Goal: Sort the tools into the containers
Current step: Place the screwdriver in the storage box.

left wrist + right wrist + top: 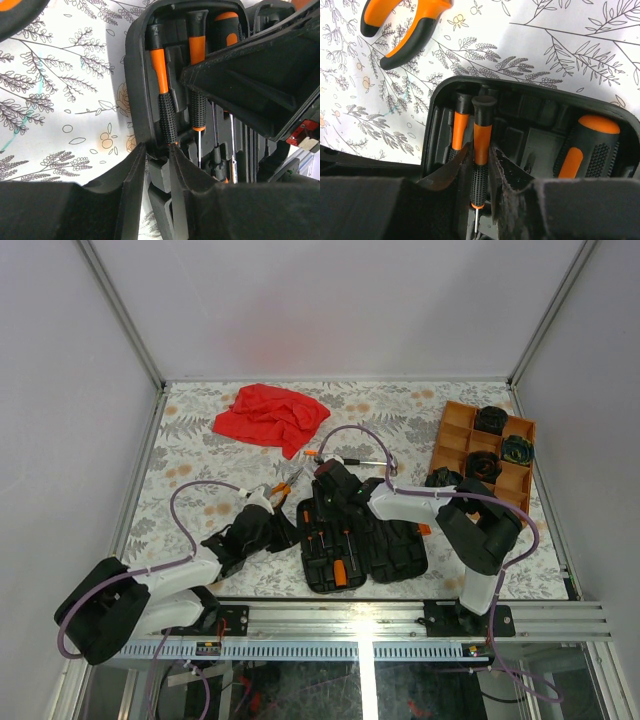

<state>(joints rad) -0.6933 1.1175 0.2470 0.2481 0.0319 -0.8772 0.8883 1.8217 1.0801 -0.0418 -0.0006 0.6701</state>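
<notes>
Left gripper (157, 150): jaws narrow, straddling left wall of tool case (132, 75), beside nearest screwdriver. Can't tell if clamped.
Right gripper (480, 155): fingers close either side of second screwdriver (482, 137) in its slot. Grip unclear.
Pliers (288, 478) on table, far-left of case.
Coiled bundles (490, 420) in orange tray (460, 418), far right.

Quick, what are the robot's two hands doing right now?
Left gripper: fingers nearly together by a screwdriver; grip cannot be told.
Right gripper: fingers either side of another screwdriver; grip cannot be told.
</notes>
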